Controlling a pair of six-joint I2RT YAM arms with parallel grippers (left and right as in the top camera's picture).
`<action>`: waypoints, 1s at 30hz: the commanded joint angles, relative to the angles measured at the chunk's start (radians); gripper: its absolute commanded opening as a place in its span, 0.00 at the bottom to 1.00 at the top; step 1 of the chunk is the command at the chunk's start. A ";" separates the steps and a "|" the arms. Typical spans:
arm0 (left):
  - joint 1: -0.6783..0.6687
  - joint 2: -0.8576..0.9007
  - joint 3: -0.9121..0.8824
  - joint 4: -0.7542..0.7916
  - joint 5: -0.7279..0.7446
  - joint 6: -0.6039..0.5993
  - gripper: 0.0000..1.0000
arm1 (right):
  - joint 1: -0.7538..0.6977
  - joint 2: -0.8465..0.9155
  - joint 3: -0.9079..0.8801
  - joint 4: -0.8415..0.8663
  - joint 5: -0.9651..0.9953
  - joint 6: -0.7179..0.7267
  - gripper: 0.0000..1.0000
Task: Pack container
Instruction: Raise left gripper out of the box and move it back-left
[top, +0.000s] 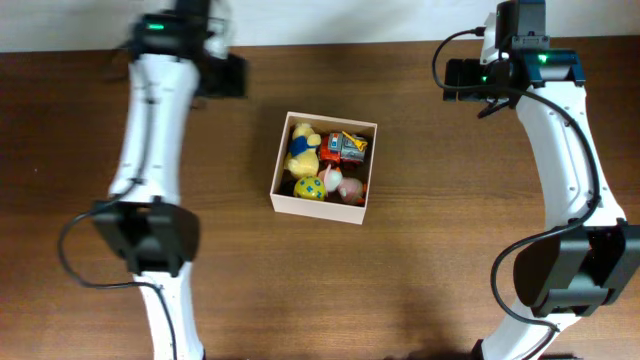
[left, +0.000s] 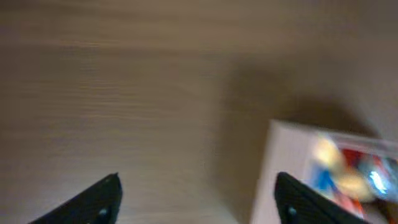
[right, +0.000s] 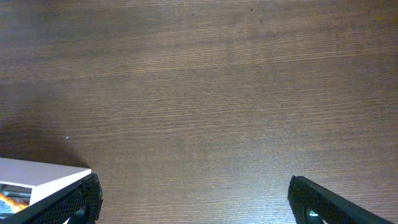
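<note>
The square white cardboard box with tan interior (top: 320, 207) is parked mid dark wooden tabletop (top: 420, 260), stuffed with small colourful toys (top: 305, 150). Left claw (left: 198, 200) and right claw (right: 199, 202) are held wide open, empty. Packing's probably done.

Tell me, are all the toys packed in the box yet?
It looks nearly finished. Done: the yellow plush, orange toy and spotted ball sit inside the container. In hand: nothing; the left fingers and right fingers are open and empty, off to the sides. Left: I see no loose toys on the table, so probably nothing more to pack.
</note>
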 joint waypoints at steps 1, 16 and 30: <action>0.118 0.004 0.019 0.028 -0.064 -0.126 0.87 | -0.008 -0.033 0.017 0.000 0.012 -0.004 0.99; 0.171 0.004 0.019 0.016 -0.064 -0.126 0.99 | -0.008 -0.033 0.017 0.000 0.012 -0.004 0.99; 0.171 0.004 0.019 0.016 -0.064 -0.126 0.99 | -0.008 -0.033 0.017 0.000 0.012 -0.004 0.99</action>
